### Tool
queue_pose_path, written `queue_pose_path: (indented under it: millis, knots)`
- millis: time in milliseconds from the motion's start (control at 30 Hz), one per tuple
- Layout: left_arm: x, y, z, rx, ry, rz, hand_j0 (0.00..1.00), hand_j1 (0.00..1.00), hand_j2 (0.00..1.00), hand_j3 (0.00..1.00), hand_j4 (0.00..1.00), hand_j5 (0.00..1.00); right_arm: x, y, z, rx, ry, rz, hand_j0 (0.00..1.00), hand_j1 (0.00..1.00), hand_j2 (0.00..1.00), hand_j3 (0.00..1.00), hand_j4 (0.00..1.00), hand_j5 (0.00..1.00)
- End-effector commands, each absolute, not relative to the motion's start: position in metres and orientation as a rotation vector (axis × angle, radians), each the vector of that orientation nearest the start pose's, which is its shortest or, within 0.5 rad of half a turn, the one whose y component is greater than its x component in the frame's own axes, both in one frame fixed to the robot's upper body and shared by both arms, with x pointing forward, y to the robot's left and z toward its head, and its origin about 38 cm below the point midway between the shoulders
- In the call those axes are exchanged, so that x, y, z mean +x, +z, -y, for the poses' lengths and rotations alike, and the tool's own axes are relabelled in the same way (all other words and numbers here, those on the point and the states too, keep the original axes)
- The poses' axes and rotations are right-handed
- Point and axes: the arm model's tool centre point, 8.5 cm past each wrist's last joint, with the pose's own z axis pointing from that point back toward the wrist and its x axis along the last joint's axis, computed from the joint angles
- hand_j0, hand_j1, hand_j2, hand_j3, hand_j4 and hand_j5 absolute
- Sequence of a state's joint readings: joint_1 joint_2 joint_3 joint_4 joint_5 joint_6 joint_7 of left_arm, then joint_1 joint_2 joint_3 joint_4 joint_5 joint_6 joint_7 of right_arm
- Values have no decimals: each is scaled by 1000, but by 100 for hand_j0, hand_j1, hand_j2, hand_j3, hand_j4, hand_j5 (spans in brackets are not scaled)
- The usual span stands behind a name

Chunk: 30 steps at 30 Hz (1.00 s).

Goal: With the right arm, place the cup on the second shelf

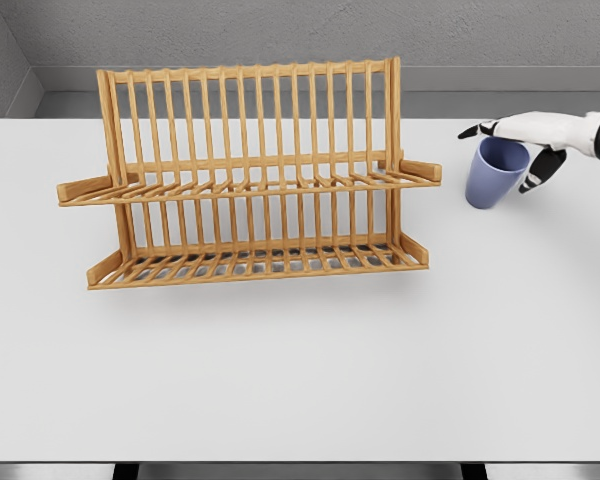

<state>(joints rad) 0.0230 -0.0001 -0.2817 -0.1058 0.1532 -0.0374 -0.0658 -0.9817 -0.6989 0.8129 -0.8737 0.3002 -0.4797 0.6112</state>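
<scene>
Reaching arm: the right arm comes in from the right edge, its white forearm cut off by the frame, ending in the right hand (525,140) above the white table (300,370).
Hand state: fingers spread open around the rim of the blue cup (495,172); one dark-tipped finger points left over the rim's far side, and others (542,170) drop down along the cup's right side. The hand is open near the cup's top and does not have it in its grasp yet.
Cup place: directly beneath and slightly left of the hand, its upper edge tucked under the palm, its body hanging below the fingers.
Cup axis: long axis close to vertical but tilted, the mouth up and leaning right toward the hand, the narrower base down and to the left.
Cup and table: the base rests on the tabletop.
Rack: the wooden two-tier dish rack (250,180) stands to the left of the hand; the right end of its upper shelf (420,172) lies near the cup, apart from it.
Hidden: part of the cup's rim is covered by the hand; the thumb's contact cannot be made out; the wrist is partly cut off at the frame edge.
</scene>
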Motion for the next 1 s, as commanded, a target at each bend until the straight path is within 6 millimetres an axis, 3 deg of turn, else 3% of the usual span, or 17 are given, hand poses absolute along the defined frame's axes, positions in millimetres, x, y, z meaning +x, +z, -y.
queue_pose_path:
  millis: [0, 333, 467, 633, 967]
  knots:
    - [25, -264, -255, -5, -135, 109, 100, 100, 100, 100, 100, 100, 527, 218, 369, -446, 1773, 1097, 100, 100, 100, 100, 100, 100]
    - [25, -264, -255, -5, -135, 109, 100, 100, 100, 100, 100, 100, 530, 215, 358, -433, 1787, 1103, 93, 93, 93, 93, 93, 93]
    - [25, -264, -255, -5, -135, 109, 100, 100, 100, 100, 100, 100, 530, 216, 358, -432, 1789, 1105, 78, 78, 78, 78, 78, 78]
    - [25, -264, -255, -5, -135, 109, 100, 100, 100, 100, 100, 100, 529, 216, 358, -433, 1792, 1107, 70, 70, 70, 70, 70, 70]
    - [25, -264, -255, -5, -135, 109, 100, 100, 100, 100, 100, 100, 532, 226, 356, -448, 1792, 1125, 68, 68, 68, 68, 68, 68]
